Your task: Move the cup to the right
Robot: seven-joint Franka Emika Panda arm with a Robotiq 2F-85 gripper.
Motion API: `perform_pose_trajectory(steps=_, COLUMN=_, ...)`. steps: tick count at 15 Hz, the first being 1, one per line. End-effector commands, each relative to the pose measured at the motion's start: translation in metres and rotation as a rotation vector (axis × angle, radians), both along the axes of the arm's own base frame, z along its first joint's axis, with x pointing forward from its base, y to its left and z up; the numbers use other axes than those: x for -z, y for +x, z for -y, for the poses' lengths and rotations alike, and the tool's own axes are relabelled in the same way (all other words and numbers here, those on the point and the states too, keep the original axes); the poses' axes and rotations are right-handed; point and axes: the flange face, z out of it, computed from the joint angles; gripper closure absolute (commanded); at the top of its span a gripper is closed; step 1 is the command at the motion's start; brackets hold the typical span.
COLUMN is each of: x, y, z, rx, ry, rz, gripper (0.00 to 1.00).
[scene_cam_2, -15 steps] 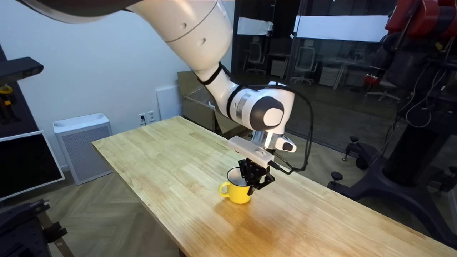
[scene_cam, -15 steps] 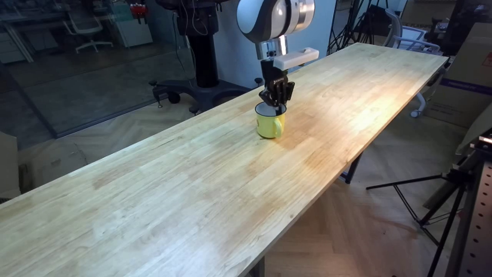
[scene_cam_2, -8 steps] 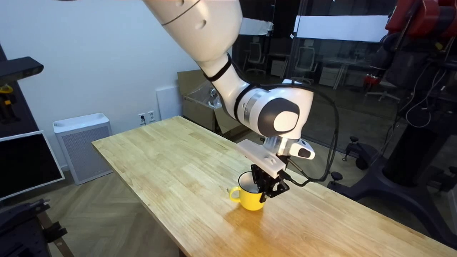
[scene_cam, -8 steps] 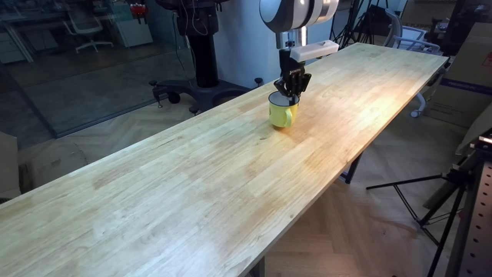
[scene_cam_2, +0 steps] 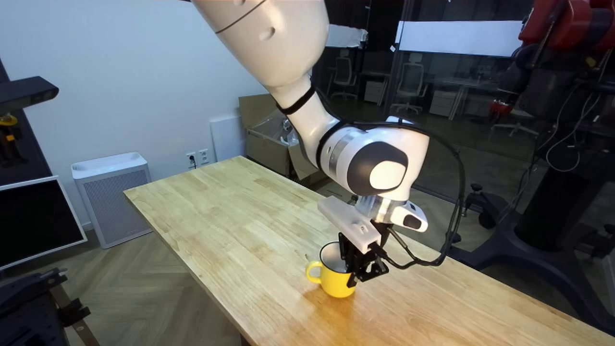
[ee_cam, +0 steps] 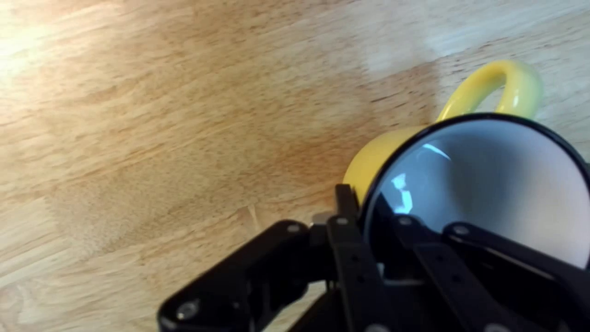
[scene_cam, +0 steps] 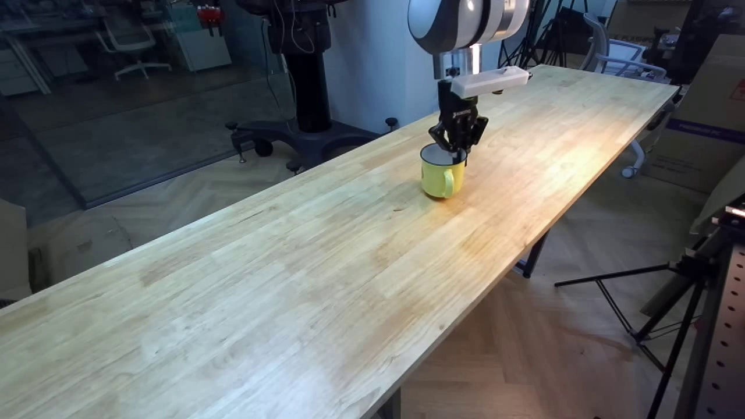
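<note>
The yellow cup (scene_cam: 435,179) is upright in both exterior views, at or just above the wooden table (scene_cam: 279,279); I cannot tell whether its base touches. Its handle points toward the table's long edge by the tripod. My gripper (scene_cam: 459,155) comes down from above at the cup's rim. In the wrist view, the gripper (ee_cam: 363,207) straddles the cup wall, one finger outside the cup (ee_cam: 375,157) and one inside, close against the rim. It is shut on that wall. The lower part of the inner finger is hidden in an exterior view by the cup (scene_cam_2: 334,282).
The table's long edge (scene_cam: 500,279) runs past the cup on the tripod side (scene_cam: 669,302). A dark wheeled stand (scene_cam: 311,131) is beyond the opposite edge. A white purifier (scene_cam_2: 113,197) and a cardboard box (scene_cam_2: 271,149) are beyond the table's end.
The cup has moved with my gripper, rightward in both exterior views over the last second. Over the last half second it has stayed at about the same height. The grip looks the same.
</note>
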Motion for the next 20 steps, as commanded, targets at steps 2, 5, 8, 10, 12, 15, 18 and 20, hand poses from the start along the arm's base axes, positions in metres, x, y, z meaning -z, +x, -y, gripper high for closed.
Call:
perform_pose_trajectory(steps=2, x=-0.014, y=-0.017, z=0.014, rx=0.086, ry=0.01, rz=-0.009, gripper=0.97)
perform_pose_trajectory(steps=5, x=-0.014, y=-0.022, z=0.019, rx=0.103, ry=0.018, rz=-0.012, gripper=0.97)
perform_pose_trajectory(steps=8, x=-0.016, y=-0.024, z=0.021, rx=0.111, ry=0.023, rz=-0.014, gripper=0.57)
perform_pose_trajectory(steps=10, x=-0.021, y=-0.024, z=0.022, rx=0.116, ry=0.023, rz=-0.006, gripper=0.45)
perform_pose_trajectory(steps=12, x=-0.028, y=-0.023, z=0.021, rx=0.117, ry=0.019, rz=0.006, gripper=0.31)
perform_pose_trajectory(steps=15, x=-0.043, y=-0.024, z=0.017, rx=0.114, ry=0.004, rz=0.029, gripper=0.11)
perform_pose_trajectory(steps=18, x=-0.064, y=-0.025, z=0.01, rx=0.111, ry=-0.044, rz=0.1, gripper=0.0)
perform_pose_trajectory(steps=20, x=-0.076, y=-0.026, z=0.006, rx=0.11, ry=-0.072, rz=0.159, gripper=0.0)
